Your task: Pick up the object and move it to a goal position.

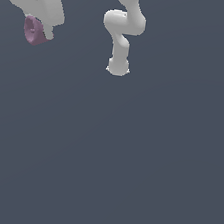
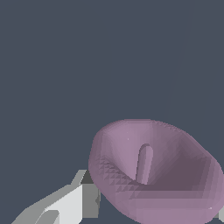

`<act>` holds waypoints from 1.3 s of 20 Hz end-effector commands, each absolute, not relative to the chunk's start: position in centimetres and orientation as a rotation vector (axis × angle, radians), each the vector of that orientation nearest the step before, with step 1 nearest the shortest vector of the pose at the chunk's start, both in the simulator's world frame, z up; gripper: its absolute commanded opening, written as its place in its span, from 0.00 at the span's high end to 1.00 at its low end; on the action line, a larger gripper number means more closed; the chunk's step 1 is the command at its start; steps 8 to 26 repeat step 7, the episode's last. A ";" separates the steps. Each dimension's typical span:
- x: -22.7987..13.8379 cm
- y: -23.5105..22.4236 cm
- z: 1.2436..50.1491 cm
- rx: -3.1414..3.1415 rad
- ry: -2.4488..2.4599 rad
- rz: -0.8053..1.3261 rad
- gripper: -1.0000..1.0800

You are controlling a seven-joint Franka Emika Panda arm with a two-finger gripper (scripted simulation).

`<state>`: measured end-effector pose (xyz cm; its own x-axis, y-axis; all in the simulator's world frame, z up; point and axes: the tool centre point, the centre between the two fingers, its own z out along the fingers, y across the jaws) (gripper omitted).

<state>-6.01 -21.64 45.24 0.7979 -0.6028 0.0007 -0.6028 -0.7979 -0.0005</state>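
The object [image 1: 33,30] is a small mauve blob at the top of the exterior view's left, held at the tip of my white gripper [image 1: 41,27], high above the grey floor. In the wrist view the object [image 2: 153,170] looks like a lumpy hollow cup with a short stem inside. It fills the space between my gripper's [image 2: 153,212] fingers. One grey-white finger [image 2: 65,205] shows beside it, and the other barely shows at the picture's edge. The gripper is shut on the object.
The arm's white base and lower links [image 1: 122,34] stand at the top middle of the exterior view. A plain dark grey floor [image 1: 127,161] fills everything else. No goal marker shows.
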 end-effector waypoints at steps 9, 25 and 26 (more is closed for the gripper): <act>-6.0 -22.5 46.3 -2.979 0.997 0.000 1.00; -6.0 -22.5 46.3 -2.979 0.997 0.000 1.00; -6.0 -22.5 46.3 -2.979 0.997 0.000 1.00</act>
